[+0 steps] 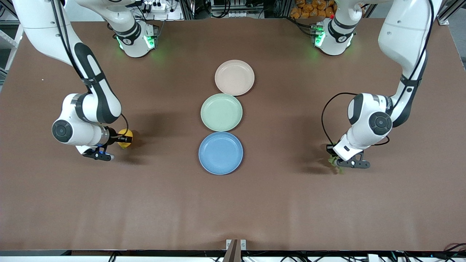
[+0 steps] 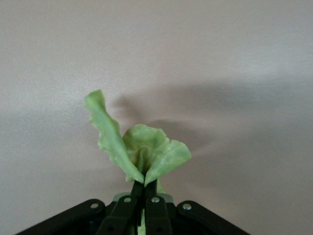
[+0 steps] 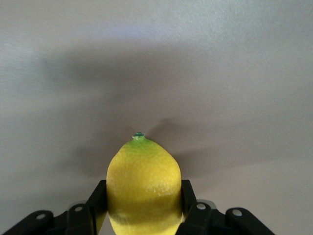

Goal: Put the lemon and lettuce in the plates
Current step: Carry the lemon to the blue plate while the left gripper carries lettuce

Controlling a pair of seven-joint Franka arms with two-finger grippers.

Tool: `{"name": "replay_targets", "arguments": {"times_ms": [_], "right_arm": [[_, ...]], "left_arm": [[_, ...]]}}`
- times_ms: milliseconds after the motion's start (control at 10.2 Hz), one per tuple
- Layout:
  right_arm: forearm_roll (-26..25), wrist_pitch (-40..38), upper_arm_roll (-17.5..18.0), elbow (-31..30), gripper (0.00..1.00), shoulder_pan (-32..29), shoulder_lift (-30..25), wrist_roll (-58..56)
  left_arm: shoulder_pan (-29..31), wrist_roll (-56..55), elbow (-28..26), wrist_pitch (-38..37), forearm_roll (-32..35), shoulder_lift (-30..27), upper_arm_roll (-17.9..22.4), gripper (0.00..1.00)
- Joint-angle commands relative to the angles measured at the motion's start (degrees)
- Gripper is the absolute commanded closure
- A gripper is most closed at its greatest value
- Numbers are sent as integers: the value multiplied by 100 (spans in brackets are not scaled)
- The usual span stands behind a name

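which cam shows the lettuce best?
Left wrist view: the crinkled green lettuce leaf fills mid-frame, pinched in the left gripper. Front view shows only a green sliver under that gripper, toward the left arm's end of the table. Right wrist view shows none.

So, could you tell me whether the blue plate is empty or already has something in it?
Empty. The blue plate shows only bare surface; the lemon sits in the right gripper, the lettuce in the left gripper.
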Motion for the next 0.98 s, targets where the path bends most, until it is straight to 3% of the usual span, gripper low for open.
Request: {"name": "replay_targets", "arguments": {"times_ms": [0,293,488,683,878], "right_arm": [[247,-799,35,678,100,38,-150,-170],[562,-1030,53,1347,100,475,-97,-100],[1212,-986,53,1821,100,783,87,75],[1311,-1021,105,2629,100,1118,551,740],[1311,-960,359,2965,100,1426,851,1557]], "left_arm": [[-264,-342,240,-1164,91,-714,17,100],[-835,-1655,436,-2265,82,-1338,-209,100],[-819,-2649,244,-2470,12,-1725,-832,100],[-819,-3677,24,-2470,-6,-1868,-1526,100],[-802,-4531,-240,-2400,-6,-1947,-2203,100]]}}
